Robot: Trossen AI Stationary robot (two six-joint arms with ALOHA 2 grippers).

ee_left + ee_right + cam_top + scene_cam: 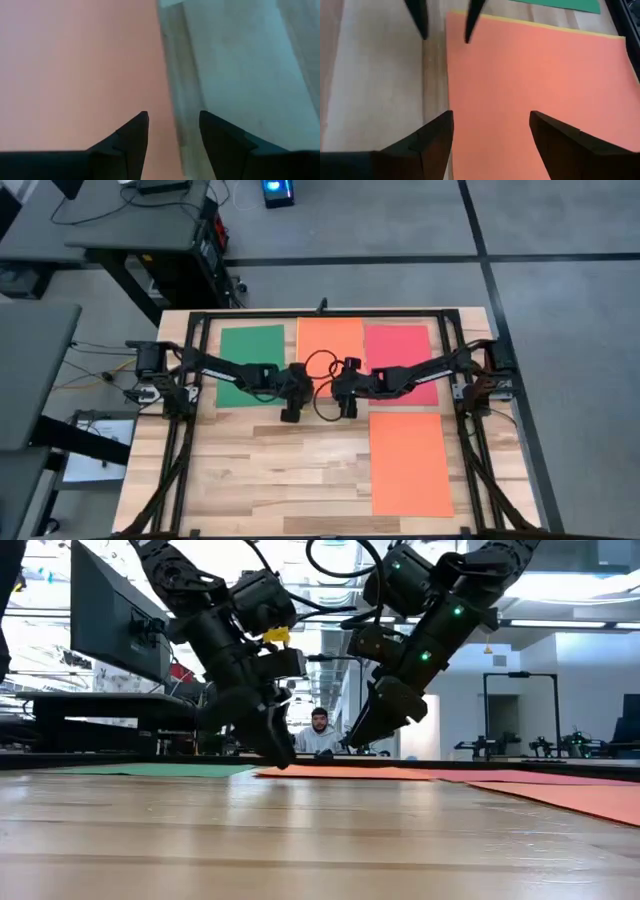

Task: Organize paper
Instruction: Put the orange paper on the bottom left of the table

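Paper sheets sit in a row at upper centre of the high view: green [252, 352], orange [330, 340], pink-red [398, 350], plus another orange one [410, 462] lower right. Both grippers, left [290, 415] and right [349, 410], hover with jaws apart and empty at the middle sheet's near edge, probably to pinch it.

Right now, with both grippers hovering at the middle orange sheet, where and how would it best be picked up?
Probably at the orange sheet's near edge, the one towards the bare table. It lies flat and thin with a yellow sheet peeking out beneath, so a top pinch has nothing to bite. The open left gripper and open right gripper already hang over that edge; coming in low from the bare wood looks best.
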